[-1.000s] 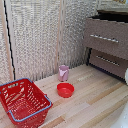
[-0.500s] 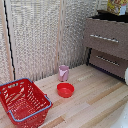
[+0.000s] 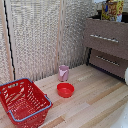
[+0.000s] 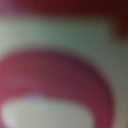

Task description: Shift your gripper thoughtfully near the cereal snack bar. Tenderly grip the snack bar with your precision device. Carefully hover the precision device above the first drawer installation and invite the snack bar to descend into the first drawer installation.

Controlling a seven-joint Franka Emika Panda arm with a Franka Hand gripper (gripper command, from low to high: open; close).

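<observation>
A light wooden surface [image 3: 95, 102] holds a red shopping basket [image 3: 22, 102] at the exterior view's left, a red bowl [image 3: 65, 90] near the middle and a pink cup [image 3: 63, 73] just behind the bowl. The cereal snack bar [image 3: 112, 9] is high at the exterior view's right, above the first drawer installation [image 3: 106, 38], with a darker drawer front [image 3: 107, 62] below. The pincer cannot be made out; how far it is open cannot be told, though it is most likely holding something. The wrist view is a red and pale blur

No legible text anywhere — cereal snack bar [image 3: 113, 9] print too blurred.
</observation>
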